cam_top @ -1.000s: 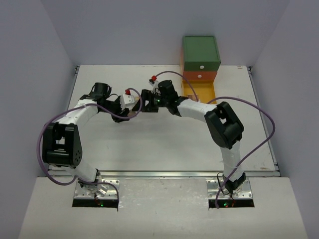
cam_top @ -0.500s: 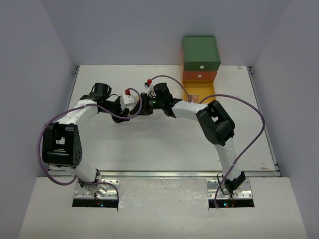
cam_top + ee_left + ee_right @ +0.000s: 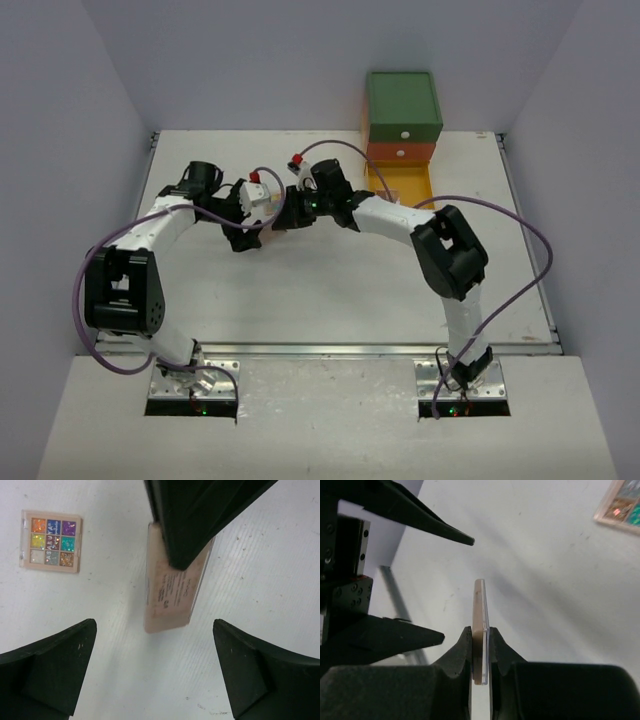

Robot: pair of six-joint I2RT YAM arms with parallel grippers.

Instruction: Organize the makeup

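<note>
Tan palette (image 3: pixel 479 605) pinched edge-on by right gripper (image 3: pixel 480 632).

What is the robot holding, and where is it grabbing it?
The right tool pinches a thin pink-tan palette by one end, flat sides between its fingers. The left tool is open, holding nothing.

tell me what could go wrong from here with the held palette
The right gripper pinches the palette only near one end, so it could pivot or slip if nudged. The open left gripper straddles it close to the right gripper; closing there might hit that gripper or catch only a corner, dropping it.
</note>
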